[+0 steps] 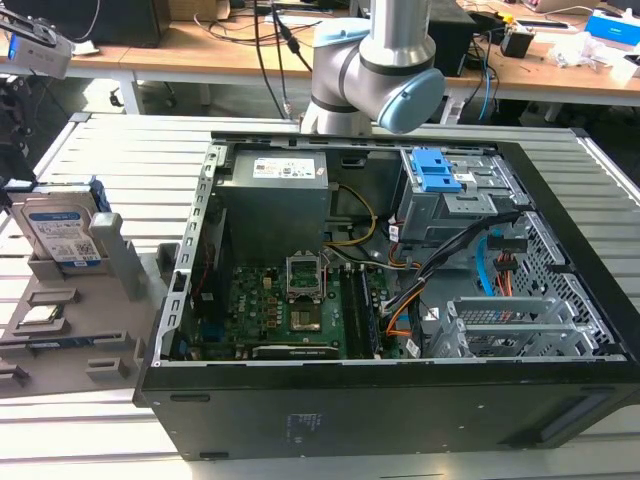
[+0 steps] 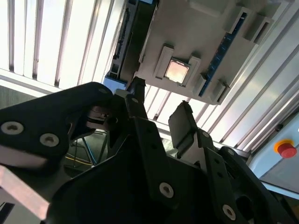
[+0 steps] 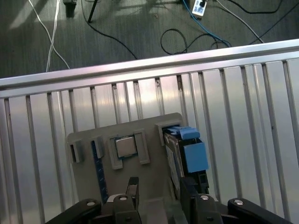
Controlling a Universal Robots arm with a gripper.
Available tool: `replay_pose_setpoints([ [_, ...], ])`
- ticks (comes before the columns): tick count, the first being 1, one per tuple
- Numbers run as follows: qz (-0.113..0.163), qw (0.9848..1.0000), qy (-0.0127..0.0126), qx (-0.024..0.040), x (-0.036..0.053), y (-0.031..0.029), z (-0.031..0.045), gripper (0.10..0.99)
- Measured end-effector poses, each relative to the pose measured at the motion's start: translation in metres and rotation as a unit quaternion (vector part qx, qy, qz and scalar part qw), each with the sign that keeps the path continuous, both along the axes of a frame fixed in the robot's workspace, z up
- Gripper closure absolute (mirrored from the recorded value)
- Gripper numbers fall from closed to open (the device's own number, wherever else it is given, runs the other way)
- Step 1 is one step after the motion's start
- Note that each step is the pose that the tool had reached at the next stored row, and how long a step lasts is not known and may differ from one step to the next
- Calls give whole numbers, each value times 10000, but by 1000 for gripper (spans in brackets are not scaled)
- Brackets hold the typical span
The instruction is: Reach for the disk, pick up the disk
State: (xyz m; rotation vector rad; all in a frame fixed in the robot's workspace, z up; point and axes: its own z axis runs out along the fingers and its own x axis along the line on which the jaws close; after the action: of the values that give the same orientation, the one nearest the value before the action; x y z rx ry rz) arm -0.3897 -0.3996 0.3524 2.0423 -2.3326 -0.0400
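The disk (image 1: 62, 238) is found at the exterior view's left, midway up the frame. It is stood on edge in a slot of a grey holder (image 1: 75, 325), which is laid on the slatted table (image 1: 130, 150) just beside the open computer case (image 1: 400, 410). The upright stance is judged to be chosen so that both flat faces are left free and the upper edge, with its blue carrier frame, is offered to a grasp from above. The arm (image 1: 375, 60) is seen at the upper centre of that frame, behind the case. In the first wrist view the claw (image 3: 160, 184) is shown released: its fingers (image 3: 132, 191) are spread and nothing is held between them. This spread is judged to be kept so that the thickness of the disk can be taken between the pads. In the same view the holder is looked down upon, with a processor chip (image 3: 125, 147) seated in one of its recesses and the disk standing in the neighbouring slot. The gap of the claw is aimed at the bare holder between chip and disk, so the disk is lined up with one finger rather than centred between the two. No contact is seen, and the claw is held apart from the disk, so the reach is judged unfinished and the disk not yet grasped.
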Motion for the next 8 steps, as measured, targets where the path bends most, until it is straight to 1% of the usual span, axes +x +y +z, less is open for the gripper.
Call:
replay_pose_setpoints([
  [2,0,10000,0,-1,0,67,0,604],
  [3,0,10000,0,-1,0,122,0,604],
  [4,0,10000,0,-1,0,145,0,604],
  [6,0,10000,0,-1,0,172,0,604],
  [8,3,10000,0,-2,-1,176,-1,604],
])
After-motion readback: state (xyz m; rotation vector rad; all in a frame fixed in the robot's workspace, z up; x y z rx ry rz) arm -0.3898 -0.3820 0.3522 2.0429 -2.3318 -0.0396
